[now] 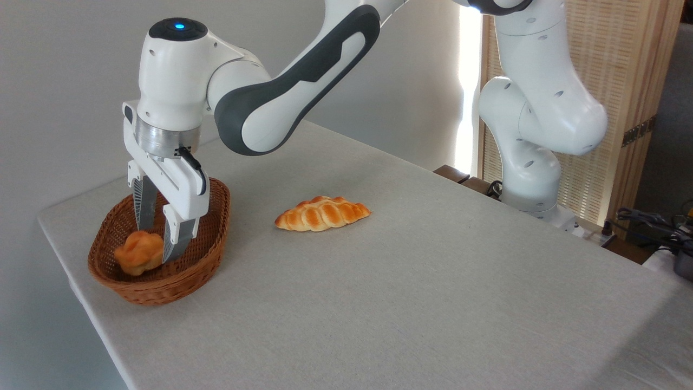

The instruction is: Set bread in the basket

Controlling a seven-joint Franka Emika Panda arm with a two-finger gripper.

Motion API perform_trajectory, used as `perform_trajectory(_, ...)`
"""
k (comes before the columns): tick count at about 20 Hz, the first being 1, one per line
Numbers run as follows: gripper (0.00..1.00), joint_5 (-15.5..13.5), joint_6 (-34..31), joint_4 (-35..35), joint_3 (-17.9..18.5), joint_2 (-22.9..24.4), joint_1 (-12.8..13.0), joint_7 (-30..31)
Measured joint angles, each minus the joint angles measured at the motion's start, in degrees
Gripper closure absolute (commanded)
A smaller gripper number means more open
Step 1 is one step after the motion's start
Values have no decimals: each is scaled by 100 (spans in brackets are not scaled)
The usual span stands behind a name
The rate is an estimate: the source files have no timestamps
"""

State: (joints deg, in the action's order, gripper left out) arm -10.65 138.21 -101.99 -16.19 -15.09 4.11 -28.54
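Inside basket (pixel 162 287), bread (pixel 138 252) lies knobbly-top up.

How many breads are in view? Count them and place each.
2. A bun lies inside the basket, between the gripper fingers. A braided loaf lies on the table, right of the basket. None looks hidden.

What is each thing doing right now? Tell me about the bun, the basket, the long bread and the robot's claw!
Bun: inside the basket, beside the claw's fingers.
Basket: upright on the table, holding the bun.
Long bread: lying flat on the table, outside the basket.
Claw: open, reaching down into the basket.
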Motion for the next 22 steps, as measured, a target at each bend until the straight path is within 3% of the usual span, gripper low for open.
perform_trajectory(6, 0, 7, -905, 186, 161, 190, -86, -62)
perform_trajectory(12, 0, 13, -3468, 901, 699, 879, -205, -1064)
perform_trajectory(15, 0, 44, -4121, 983, 872, 1152, -219, -1384)
perform_trajectory(19, 0, 744, -4539, 980, 945, 1387, -222, -1622)
perform_trajectory(22, 0, 919, -4562, 979, 963, 1438, -309, -1618)
